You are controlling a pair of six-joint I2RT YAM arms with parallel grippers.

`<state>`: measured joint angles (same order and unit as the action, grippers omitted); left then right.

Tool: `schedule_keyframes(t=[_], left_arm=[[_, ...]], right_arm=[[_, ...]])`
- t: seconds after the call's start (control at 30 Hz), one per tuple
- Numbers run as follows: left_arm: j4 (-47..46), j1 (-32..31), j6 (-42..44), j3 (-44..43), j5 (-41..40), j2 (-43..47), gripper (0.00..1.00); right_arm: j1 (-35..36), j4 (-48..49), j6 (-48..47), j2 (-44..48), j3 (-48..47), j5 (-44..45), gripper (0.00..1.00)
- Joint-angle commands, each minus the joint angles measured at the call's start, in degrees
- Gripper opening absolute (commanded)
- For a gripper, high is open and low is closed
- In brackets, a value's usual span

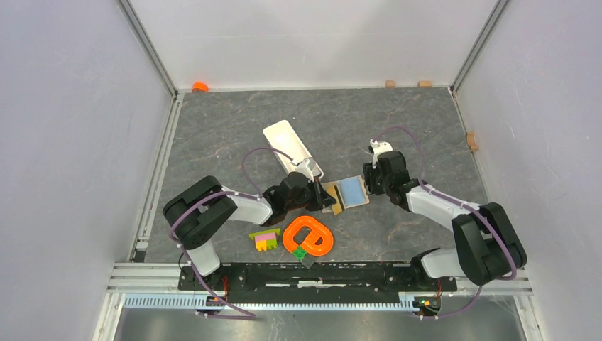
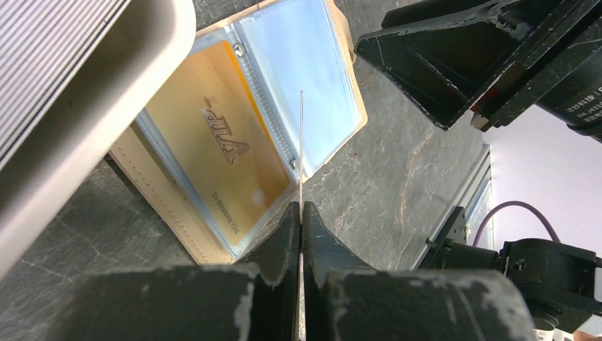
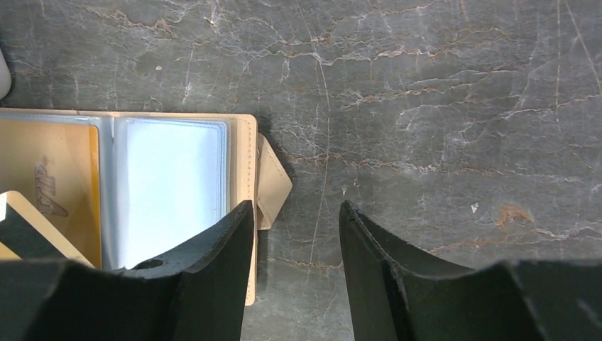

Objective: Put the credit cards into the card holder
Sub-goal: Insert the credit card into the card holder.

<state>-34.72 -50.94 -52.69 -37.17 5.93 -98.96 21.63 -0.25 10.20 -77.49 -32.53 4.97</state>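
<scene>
- Top external view: the card holder lies open on the grey surface between the two arms, just beside the near end of the white tray.
- Left wrist view: the left tool is pinched tight on a thin sheet standing on edge over the holder. I cannot tell whether it is a sleeve leaf or a card.
- The orange-gold card sits inside a clear sleeve on one side of that sheet, and the light blue card sits in the sleeve on the other side.
- Right wrist view: the right tool hangs partly open with nothing between its fingers. One finger is over the holder's edge beside the clasp tab, the other over bare surface.
- Toy bricks lie near the arm bases, apart from the holder.
</scene>
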Motion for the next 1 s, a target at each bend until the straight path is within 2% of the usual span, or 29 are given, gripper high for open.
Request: schedule_keyframes(t=[0.0,0.13,0.23,0.43,0.7,0.97], left_arm=[[-3.4,0.7,-1.4,-0.2,0.3,-1.2,0.02],[-3.5,1.2,-1.4,0.4,0.4,-1.0,0.02],[-3.5,1.5,-1.3,0.8,0.1,-0.7,0.02],[-3.7,1.8,-1.3,1.2,0.0,-1.0,0.02],[-3.6,1.8,-1.1,0.2,0.5,-1.7,0.02],[-1.2,1.8,0.5,-4.6,2.6,-1.7,0.02]], right_arm=[[-0.2,3.1,0.4,-2.0,-1.6,-0.4,0.53],[-0.2,2.6,1.0,-3.6,-2.1,0.2,0.51],[-0.2,0.4,2.0,-3.5,-2.5,4.8,0.49],[-0.2,-2.0,4.0,-0.3,-1.0,12.6,0.49],[-0.4,-2.1,4.3,5.2,-0.1,14.7,0.5],[-1.7,1.0,3.9,2.9,-0.6,4.9,0.51]])
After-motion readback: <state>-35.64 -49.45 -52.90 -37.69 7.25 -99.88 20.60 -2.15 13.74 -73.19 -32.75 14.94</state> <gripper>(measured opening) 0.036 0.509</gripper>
